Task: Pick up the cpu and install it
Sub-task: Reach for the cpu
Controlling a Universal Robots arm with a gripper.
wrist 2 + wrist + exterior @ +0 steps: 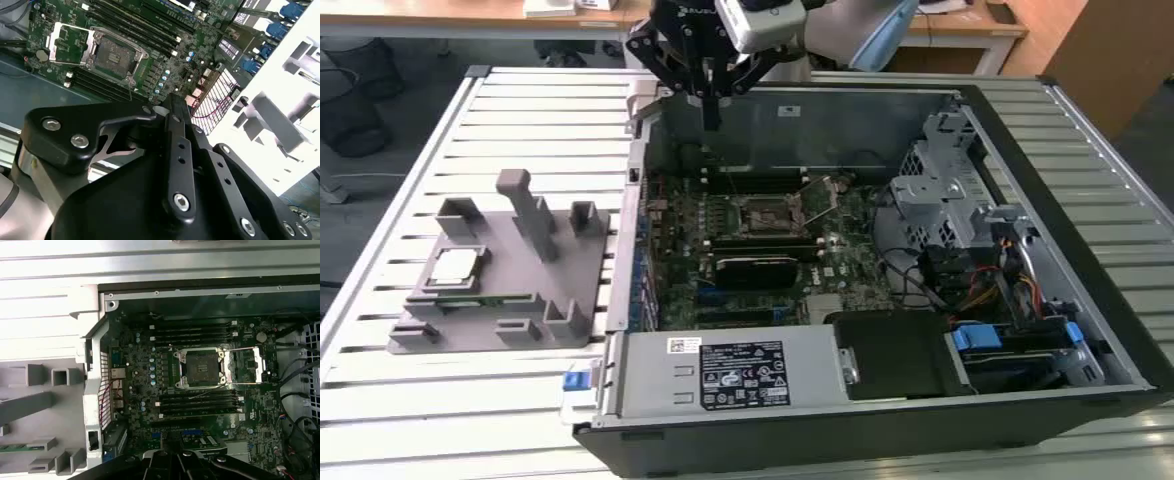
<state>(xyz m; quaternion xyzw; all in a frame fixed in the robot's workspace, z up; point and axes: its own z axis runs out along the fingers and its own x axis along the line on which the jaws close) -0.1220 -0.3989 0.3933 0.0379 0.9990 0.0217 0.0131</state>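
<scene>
The black two-finger gripper point(711, 118) has its jaws drawn together on nothing. In the exterior view it hangs over the far wall of the open black computer case point(874, 440).

The small flat square cpu with its silvery-white top point(454, 265) lies in a recess of the grey plastic fixture block point(520, 320), on the slatted metal table point(520, 110). It is outside the case, toward the exterior view's left, and well apart from the gripper. So the pick-up has not begun, and the step in hand is, I judge, the reach to the chip.

To do it well, the jaws should open before the descent, come down squarely over the chip and take it by two opposite edges. The chip should stay level so it does not bind in the recess.

The fixture's upright grey posts point(520, 205) stand just beside the cpu and look the likeliest things to strike. A thin green board point(487, 300) lies in a slot near it.

Inside the case, the green motherboard's square metal-framed socket point(200, 368) lies bare, its hinged plate point(245, 365) swung open beside it. Dark memory slots point(197, 405) flank the socket.
</scene>
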